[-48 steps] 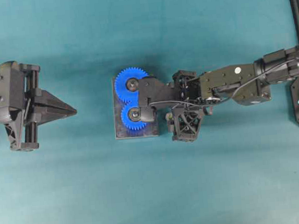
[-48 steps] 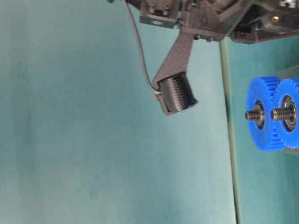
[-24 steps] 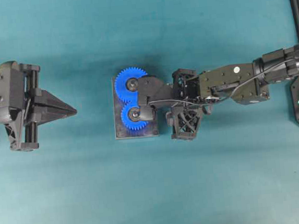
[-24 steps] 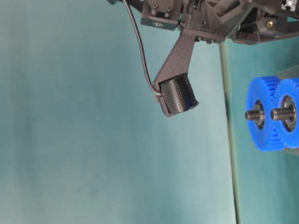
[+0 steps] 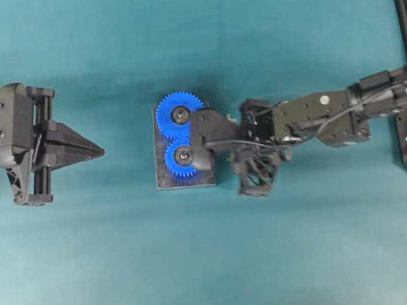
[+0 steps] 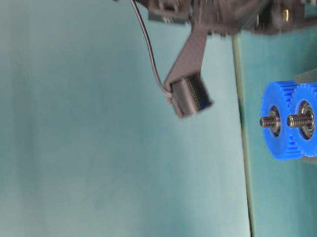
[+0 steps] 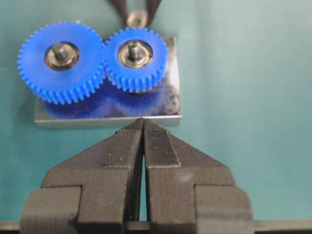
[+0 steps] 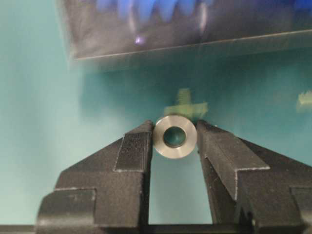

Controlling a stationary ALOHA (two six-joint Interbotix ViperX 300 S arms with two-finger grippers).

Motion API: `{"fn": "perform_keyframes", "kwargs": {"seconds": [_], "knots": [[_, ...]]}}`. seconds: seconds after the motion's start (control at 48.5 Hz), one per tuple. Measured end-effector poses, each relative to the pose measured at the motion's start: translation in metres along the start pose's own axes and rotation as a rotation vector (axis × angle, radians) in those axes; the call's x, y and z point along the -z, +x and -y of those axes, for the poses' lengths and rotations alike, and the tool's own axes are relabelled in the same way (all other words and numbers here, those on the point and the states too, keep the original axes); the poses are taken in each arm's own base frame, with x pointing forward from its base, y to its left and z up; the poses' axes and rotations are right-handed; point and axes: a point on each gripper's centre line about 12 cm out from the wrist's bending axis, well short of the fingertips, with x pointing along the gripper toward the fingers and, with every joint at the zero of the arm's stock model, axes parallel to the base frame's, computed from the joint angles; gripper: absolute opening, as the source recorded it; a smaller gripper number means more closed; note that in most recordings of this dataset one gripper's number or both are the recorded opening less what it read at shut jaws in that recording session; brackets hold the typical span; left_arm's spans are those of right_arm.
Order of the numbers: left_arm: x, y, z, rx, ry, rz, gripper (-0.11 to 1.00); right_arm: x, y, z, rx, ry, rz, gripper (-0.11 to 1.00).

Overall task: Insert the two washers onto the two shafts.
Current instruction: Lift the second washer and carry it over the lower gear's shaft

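Right fingers (image 8: 136, 146): narrowed from a wide spread a second ago, now pinching the washer (image 8: 175, 136) flat between both pads, just short of the plate (image 8: 146, 39). You have the part gripped, so carrying it is next. Left gripper (image 7: 143, 126): fingers pressed together, parked facing the gears (image 7: 97, 58). Shafts (image 6: 267, 122): both bare above the blue gears; washer not yet on either.

Teal counter (image 5: 213, 266), evenly lit.
Plain teal backdrop (image 6: 95, 157) behind it; dark panel edge (image 5: 406, 6) at far corner, soft shadows on surface.
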Motion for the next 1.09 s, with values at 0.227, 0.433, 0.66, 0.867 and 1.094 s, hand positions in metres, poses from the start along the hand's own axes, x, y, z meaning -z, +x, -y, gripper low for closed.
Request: {"fn": "perform_keyframes", "kwargs": {"seconds": [0.227, 0.433, 0.66, 0.867, 1.094], "knots": [[0.000, 0.000, 0.000, 0.000, 0.000, 0.000, -0.01, -0.020, -0.040, -0.003, 0.000, -0.007, 0.039, 0.31], [0.000, 0.000, 0.000, 0.000, 0.000, 0.000, -0.01, -0.056, -0.069, -0.007, 0.003, -0.022, 0.095, 0.31], [0.000, 0.000, 0.000, 0.000, 0.000, 0.000, -0.01, -0.084, -0.071, -0.010, 0.014, -0.059, 0.104, 0.31], [0.000, 0.000, 0.000, 0.000, 0.000, 0.000, 0.00, -0.097, -0.058, -0.011, 0.021, -0.110, 0.075, 0.31], [0.000, 0.000, 0.000, 0.000, 0.000, 0.000, -0.01, -0.104, -0.045, -0.012, 0.024, -0.135, 0.056, 0.31]]}}
